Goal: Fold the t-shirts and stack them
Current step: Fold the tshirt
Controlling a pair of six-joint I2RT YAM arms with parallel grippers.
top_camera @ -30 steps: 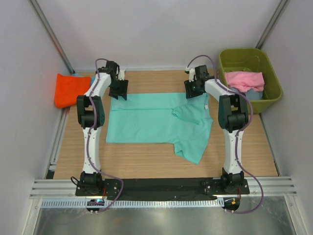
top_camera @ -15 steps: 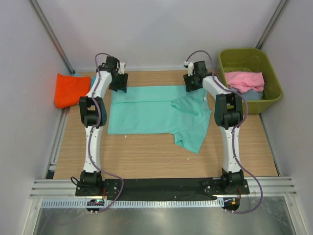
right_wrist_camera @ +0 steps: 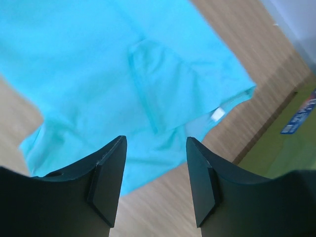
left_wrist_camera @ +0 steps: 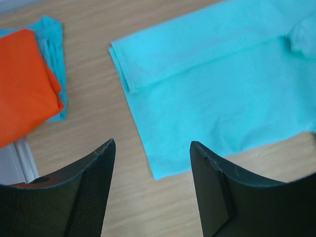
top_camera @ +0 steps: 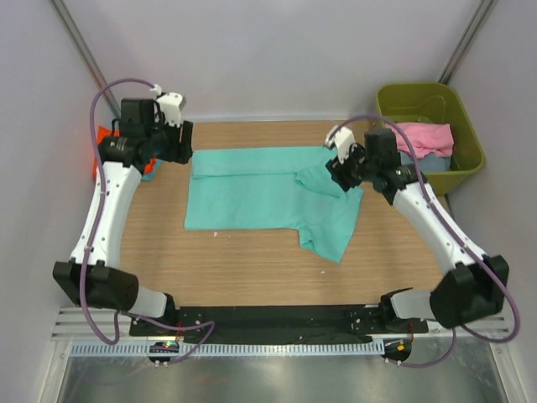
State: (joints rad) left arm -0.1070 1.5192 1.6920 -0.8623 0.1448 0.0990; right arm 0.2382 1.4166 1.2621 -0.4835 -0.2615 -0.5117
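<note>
The left tool [left_wrist_camera: 153, 144] is spread wide and grips nothing. The teal t-shirt [left_wrist_camera: 222, 89] lies flat on the table [left_wrist_camera: 98, 123] ahead of it and to its right, with one corner showing between the fingers. The orange t-shirt [left_wrist_camera: 22, 84] lies folded off to this tool's left. The right tool [right_wrist_camera: 155, 139] is also spread and empty. Below and ahead of it lies the teal shirt's folded-in sleeve [right_wrist_camera: 168, 89]. The pink t-shirt [top_camera: 424, 134] sits in the green bin [top_camera: 466, 164] to its right.

Overhead view faces down from behind; both wrist views hover near, sharing the teal t-shirt [top_camera: 252, 189].
</note>
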